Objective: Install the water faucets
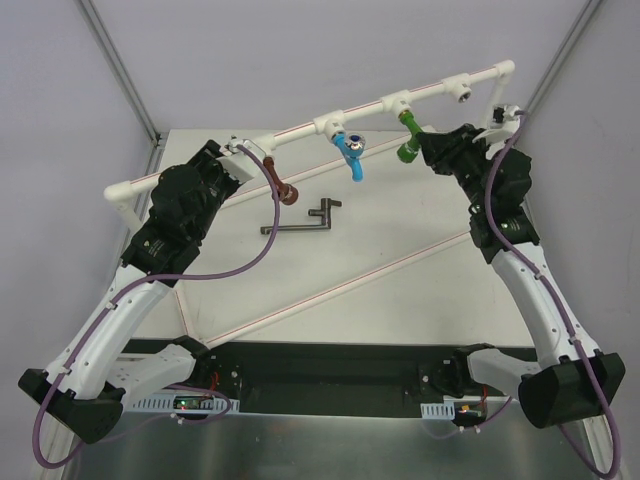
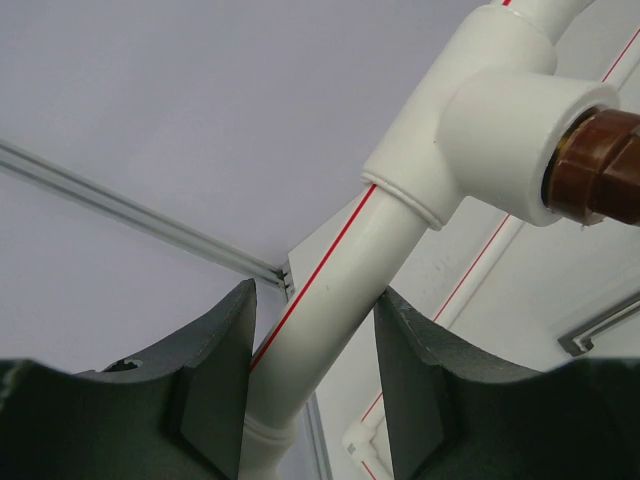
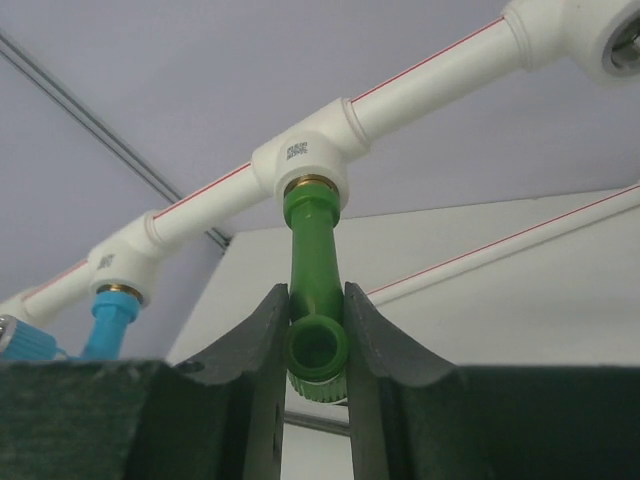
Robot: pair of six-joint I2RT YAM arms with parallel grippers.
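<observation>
A white pipe frame (image 1: pixel 290 134) with tee fittings stands across the back of the table. The reddish-brown faucet (image 1: pixel 278 180), the blue faucet (image 1: pixel 350 152) and the green faucet (image 1: pixel 409 138) each hang from a tee. My left gripper (image 1: pixel 237 152) is closed around the pipe (image 2: pixel 330 290) just below the tee that carries the brown faucet (image 2: pixel 600 165). My right gripper (image 1: pixel 425 148) is shut on the lower end of the green faucet (image 3: pixel 312 250), which sits in its tee (image 3: pixel 300 160). The blue faucet (image 3: pixel 108 320) hangs to its left.
A dark metal angled tool (image 1: pixel 300 220) lies on the table in front of the blue faucet. Thin white rods with red lines (image 1: pixel 330 290) cross the table diagonally. An unfilled tee (image 1: pixel 463 90) is on the frame's right end. Walls with metal rails enclose the back.
</observation>
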